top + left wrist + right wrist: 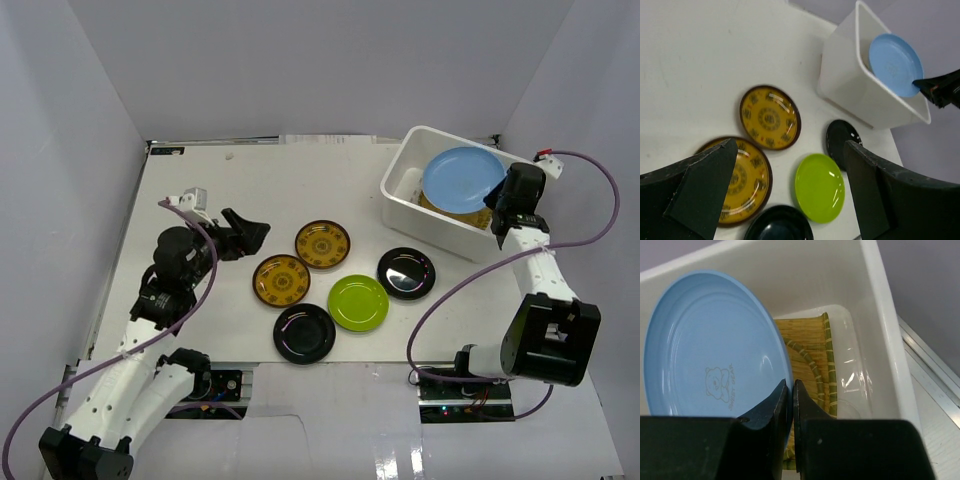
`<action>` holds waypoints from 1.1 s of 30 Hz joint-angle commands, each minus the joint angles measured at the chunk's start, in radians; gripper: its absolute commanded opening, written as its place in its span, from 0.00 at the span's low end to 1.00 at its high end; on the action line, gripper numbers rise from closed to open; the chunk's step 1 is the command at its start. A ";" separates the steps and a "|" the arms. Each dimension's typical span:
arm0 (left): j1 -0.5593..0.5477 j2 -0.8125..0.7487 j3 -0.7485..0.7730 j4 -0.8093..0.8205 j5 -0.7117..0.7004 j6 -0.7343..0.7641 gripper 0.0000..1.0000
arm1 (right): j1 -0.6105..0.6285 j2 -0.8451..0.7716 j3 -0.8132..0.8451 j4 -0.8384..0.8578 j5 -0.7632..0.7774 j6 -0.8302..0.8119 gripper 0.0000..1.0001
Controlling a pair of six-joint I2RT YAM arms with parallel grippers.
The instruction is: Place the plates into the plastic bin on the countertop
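right gripper (792,386) is clamped on the thin rim of the light blue plate (710,355). the plate is smooth, glossy and round, with a faint bear print, and it stands tilted on edge inside the plastic bin (432,217), its upper arc above the rolled rim. left gripper (250,232) hangs with its jaws spread wide, gripping nothing, at 9 o'clock of the plates lying flat on the countertop (250,180).

nearest lies a glossy black plate (304,333). the lime green plate (358,302) sits just beside it at 2 o'clock. two brown-rimmed plates (281,280) (323,244) with yellow patterned centres lie at 10 and 11 o'clock of the green one, close together. a second black plate (406,272) lies at 2 o'clock, near the bin's smooth white wall.

bare matte surface opens toward 12 o'clock, up to the metal edge. yellow woven-look ware (812,360) lies on the bin floor; whether one piece or two is unclear.
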 commanded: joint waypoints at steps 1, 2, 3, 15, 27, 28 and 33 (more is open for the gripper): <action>-0.006 -0.017 -0.107 -0.048 0.059 -0.106 0.98 | -0.012 0.039 0.029 0.068 -0.077 0.040 0.10; -0.004 -0.025 -0.135 -0.048 0.056 -0.125 0.98 | -0.014 0.048 0.030 0.071 -0.092 0.043 0.11; -0.006 -0.027 -0.185 -0.043 0.053 -0.142 0.98 | -0.012 0.062 0.026 0.080 -0.100 0.053 0.14; -0.004 0.041 -0.365 0.055 -0.013 -0.220 0.93 | 0.007 -0.066 -0.019 0.095 -0.199 0.102 0.83; -0.004 0.093 -0.420 0.052 -0.110 -0.220 0.78 | 0.580 -0.326 -0.310 0.155 -0.393 0.113 0.58; -0.006 0.102 -0.420 0.051 -0.116 -0.217 0.78 | 0.630 -0.338 -0.338 0.150 -0.393 0.122 0.55; -0.006 0.180 -0.417 0.066 -0.116 -0.217 0.75 | 0.962 -0.386 -0.505 0.204 -0.333 0.260 0.45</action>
